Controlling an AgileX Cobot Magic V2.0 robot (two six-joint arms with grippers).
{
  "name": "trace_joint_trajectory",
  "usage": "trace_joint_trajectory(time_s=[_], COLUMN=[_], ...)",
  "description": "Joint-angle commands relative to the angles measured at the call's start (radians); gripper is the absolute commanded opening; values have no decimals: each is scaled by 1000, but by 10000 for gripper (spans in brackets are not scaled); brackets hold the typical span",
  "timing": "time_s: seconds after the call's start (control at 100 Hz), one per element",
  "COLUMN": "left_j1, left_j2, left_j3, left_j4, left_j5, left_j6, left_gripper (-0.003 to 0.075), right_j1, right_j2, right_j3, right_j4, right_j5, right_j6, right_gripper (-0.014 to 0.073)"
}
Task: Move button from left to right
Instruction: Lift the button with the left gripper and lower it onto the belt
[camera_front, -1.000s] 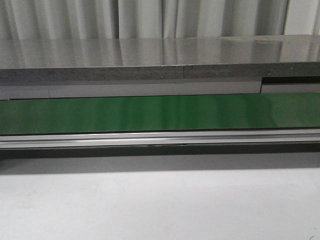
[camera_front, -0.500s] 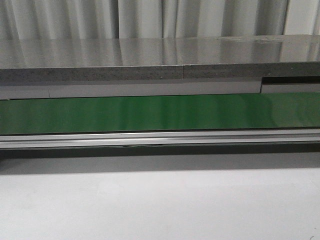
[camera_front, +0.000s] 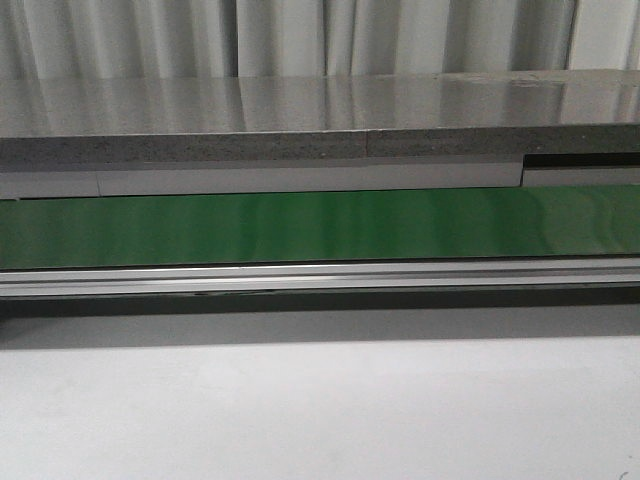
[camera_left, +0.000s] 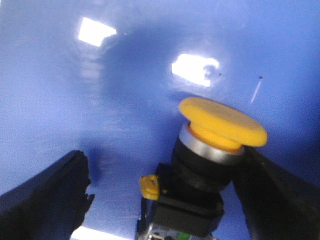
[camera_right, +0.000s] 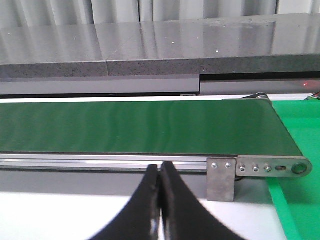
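The button (camera_left: 215, 145) shows only in the left wrist view: a round yellow mushroom cap on a silver ring and a black blocky body, resting on a blue surface (camera_left: 100, 100). My left gripper (camera_left: 165, 159) is open around it. One finger (camera_left: 45, 195) stands well apart from the body, and the other finger (camera_left: 280, 200) is right beside the cap. My right gripper (camera_right: 159, 170) is shut and empty, held over the white table in front of the conveyor. Neither gripper nor the button shows in the front view.
A green conveyor belt (camera_front: 320, 225) with an aluminium side rail (camera_front: 320, 277) runs across the front view. Its end with a metal bracket (camera_right: 221, 177) shows in the right wrist view, beside a green surface (camera_right: 300, 145). A grey stone ledge (camera_front: 320, 145) lies behind it, and the white table (camera_front: 320, 410) in front.
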Motion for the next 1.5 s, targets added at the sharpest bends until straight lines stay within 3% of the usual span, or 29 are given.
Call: trace_joint_trajectory(time_s=[0.0, 0.14, 0.42, 0.76, 0.96, 1.24, 1.49], left_j1=[4, 4, 4, 2, -70, -192, -224], left_j2=[-23, -9, -14, -167, -246, -234, -178], left_j3=[-26, -26, -26, -91, -152, -162, -162], left_j4=[-15, -21, -21, -78, -99, -97, -97], left_j5=[-13, -11, -2, 44, 116, 165, 183], left_j6=[-3, -3, -3, -1, 50, 78, 78], left_gripper=[549, 431, -22, -20, -20, -20, -20], right_j1=[-1, -1, -1, -1, -1, -1, -1], right_j2=[-18, -18, -18, -18, -18, -18, -18], right_j3=[-17, -17, -17, -17, -17, -17, -17], right_j4=[-13, -13, -13, -13, -13, -13, -13], right_j5=[-82, -82, -82, -82, -82, -82, -82], right_j6=[-2, -2, -2, -2, -2, -2, -2], right_gripper=[-68, -68, -68, -68, -68, -68, -68])
